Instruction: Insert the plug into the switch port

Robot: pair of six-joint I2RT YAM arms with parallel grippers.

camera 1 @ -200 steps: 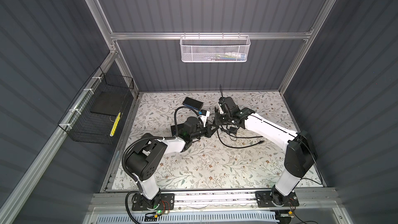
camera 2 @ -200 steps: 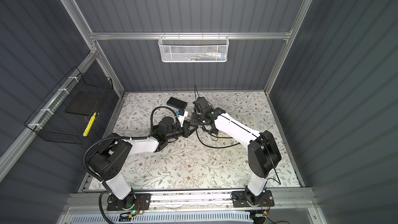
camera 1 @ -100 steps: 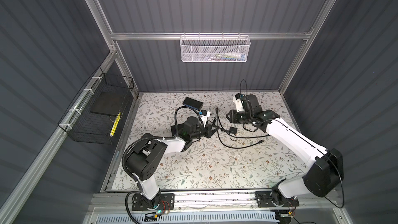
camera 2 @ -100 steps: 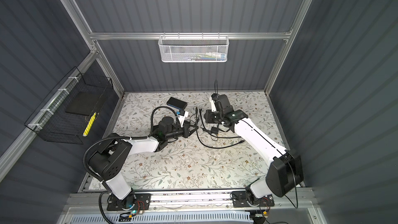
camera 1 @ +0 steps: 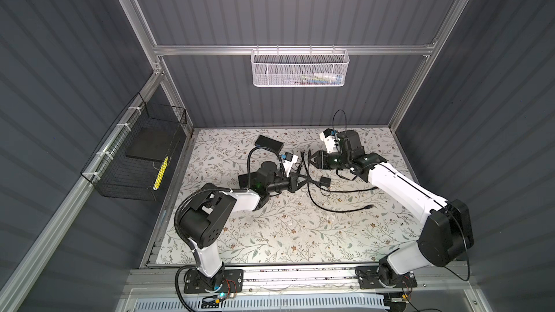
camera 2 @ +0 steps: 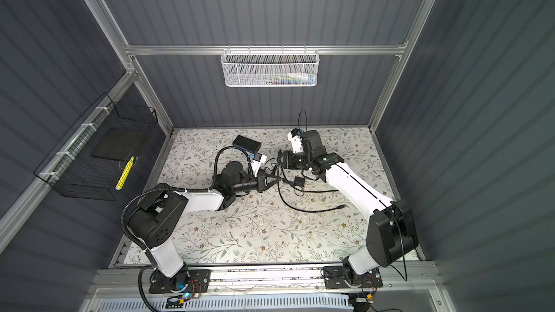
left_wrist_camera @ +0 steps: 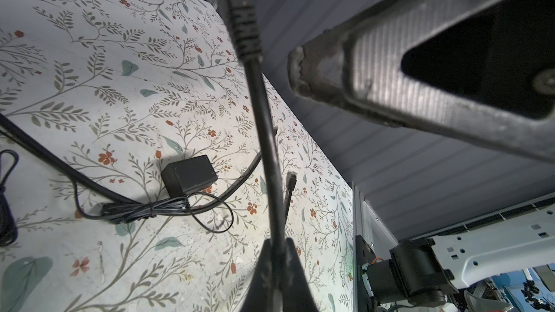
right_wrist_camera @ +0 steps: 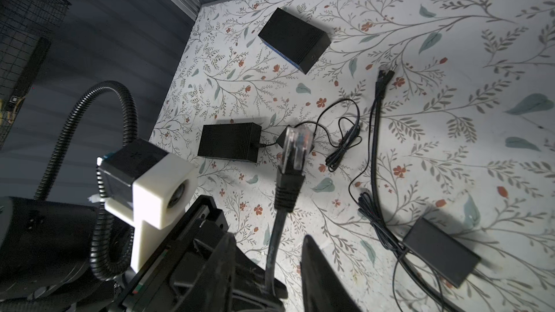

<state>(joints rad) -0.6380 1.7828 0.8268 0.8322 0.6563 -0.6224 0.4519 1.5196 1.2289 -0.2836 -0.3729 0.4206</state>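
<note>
Bench (camera 1: 270, 235): off-white cover printed with grey-green leafy sprigs and small rust-red flowers. Switch box (right_wrist_camera: 295, 39): matt black, one long side face blue. Plug (right_wrist_camera: 295, 145): clear shell showing orange and blue strands, on a black ribbed boot and black cable (right_wrist_camera: 277, 232). Power adapter (right_wrist_camera: 441, 258): black. Left arm (camera 1: 240, 201) and right arm (camera 1: 399, 184): white links, black joints. Walls (camera 1: 300, 4): dark grey, ribbed. White mesh basket (camera 1: 298, 70); black wire basket (camera 1: 132, 157) with a yellow strip (camera 1: 160, 172).
</note>
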